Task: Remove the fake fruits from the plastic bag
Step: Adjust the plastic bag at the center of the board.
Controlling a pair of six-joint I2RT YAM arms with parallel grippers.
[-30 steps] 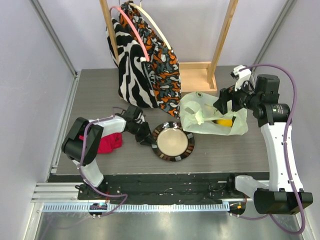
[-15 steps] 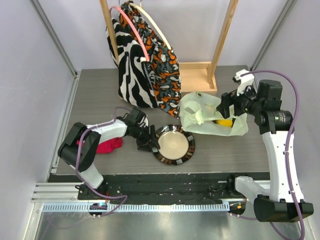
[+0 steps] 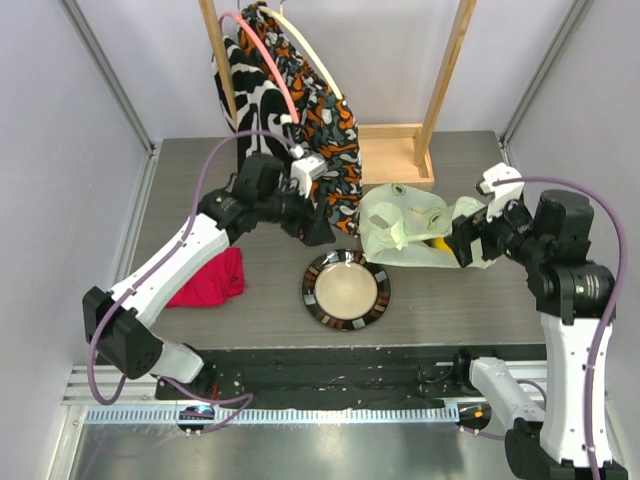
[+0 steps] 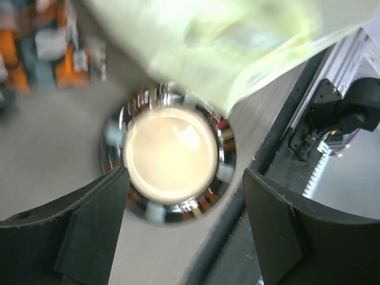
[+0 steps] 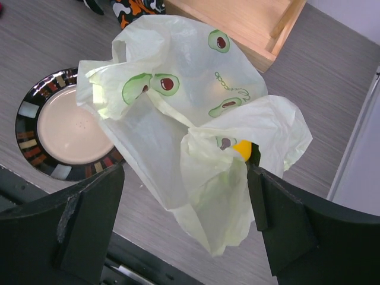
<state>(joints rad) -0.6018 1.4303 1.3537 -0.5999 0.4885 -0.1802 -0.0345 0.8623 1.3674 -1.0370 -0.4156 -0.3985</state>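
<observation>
Bag: lies crumpled on the table just beside the plate, thin, crinkly, pale green, printed with avocados. Shows one yellow fruit at a fold. Right gripper: hangs over the bag, fingers wide apart. Left gripper: hovers above the plate, fingers spread, empty.

Grey table with plate, plastic bag, red cloth, wooden stand base.

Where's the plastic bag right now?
Top view: the plastic bag lies right of centre on the table, between the plate and the right gripper, just in front of the wooden tray.
</observation>
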